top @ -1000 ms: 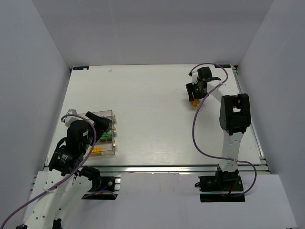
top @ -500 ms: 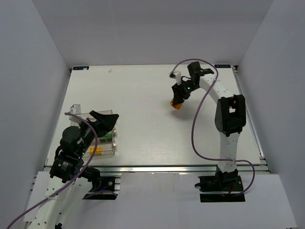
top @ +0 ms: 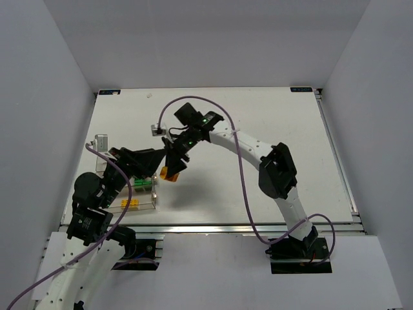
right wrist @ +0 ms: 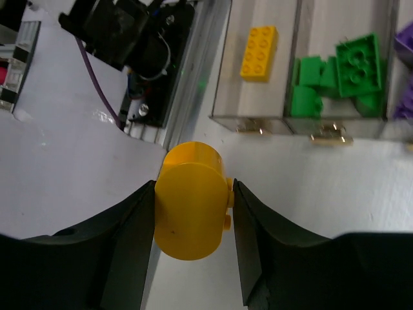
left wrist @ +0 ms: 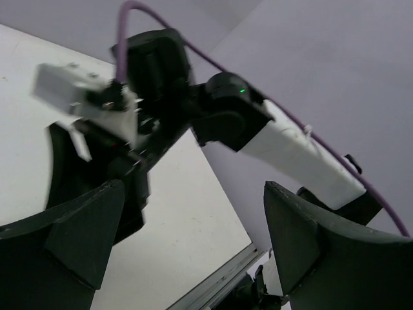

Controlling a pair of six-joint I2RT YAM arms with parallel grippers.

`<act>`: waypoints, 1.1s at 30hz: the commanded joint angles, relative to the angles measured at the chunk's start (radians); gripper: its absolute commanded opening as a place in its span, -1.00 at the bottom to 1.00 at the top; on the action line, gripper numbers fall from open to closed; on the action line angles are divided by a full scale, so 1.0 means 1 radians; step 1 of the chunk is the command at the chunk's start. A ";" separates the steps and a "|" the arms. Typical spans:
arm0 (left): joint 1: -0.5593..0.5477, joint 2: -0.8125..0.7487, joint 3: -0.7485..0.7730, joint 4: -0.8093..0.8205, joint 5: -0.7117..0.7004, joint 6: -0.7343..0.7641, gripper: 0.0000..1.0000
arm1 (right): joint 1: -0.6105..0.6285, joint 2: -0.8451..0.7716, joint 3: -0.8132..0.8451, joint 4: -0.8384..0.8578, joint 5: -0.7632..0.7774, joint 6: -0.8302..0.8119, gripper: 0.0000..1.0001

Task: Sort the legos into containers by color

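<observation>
My right gripper [top: 172,165] is shut on a small yellow-orange block [top: 170,174], held just right of the row of clear containers [top: 148,202] at the table's near left. In the right wrist view the block [right wrist: 191,200] sits between both fingers, above the table short of the bins [right wrist: 253,117]. The bins hold a flat yellow lego [right wrist: 259,53], several green legos [right wrist: 337,72] and a purple one [right wrist: 406,40] at the frame edge. My left gripper [top: 150,163] is open and empty, raised over the bins; its view [left wrist: 193,258] looks at the right arm.
The right arm [top: 245,145] stretches across the middle of the table from its base at the near right. The table's near metal edge [top: 213,226] runs just in front of the bins. The left arm's base [top: 145,250] is beside the bins.
My right arm has swung from the far right of the table over to the bins at the left, carrying the yellow-orange block. My left gripper has lifted off the bins.
</observation>
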 commanded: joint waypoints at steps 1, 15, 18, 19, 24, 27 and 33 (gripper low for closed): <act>-0.002 0.013 0.049 0.061 0.058 0.006 0.96 | 0.062 0.050 0.088 0.190 -0.052 0.206 -1.00; 0.008 -0.094 0.076 -0.023 0.009 -0.009 0.96 | 0.242 0.162 0.060 0.537 0.259 0.488 -1.00; 0.008 -0.117 0.076 -0.052 -0.011 -0.015 0.96 | 0.256 0.177 0.064 0.517 0.362 0.460 -0.95; 0.008 -0.128 0.076 -0.059 -0.013 -0.017 0.96 | 0.259 0.177 0.062 0.515 0.385 0.460 -0.87; 0.008 -0.148 0.072 -0.091 -0.013 -0.024 0.96 | 0.261 0.191 0.057 0.503 0.471 0.403 -0.73; 0.008 -0.151 0.072 -0.097 -0.016 -0.028 0.96 | 0.262 0.189 0.062 0.500 0.479 0.392 -0.26; 0.008 -0.131 0.074 -0.080 -0.007 -0.034 0.96 | 0.261 0.148 0.071 0.478 0.416 0.382 0.30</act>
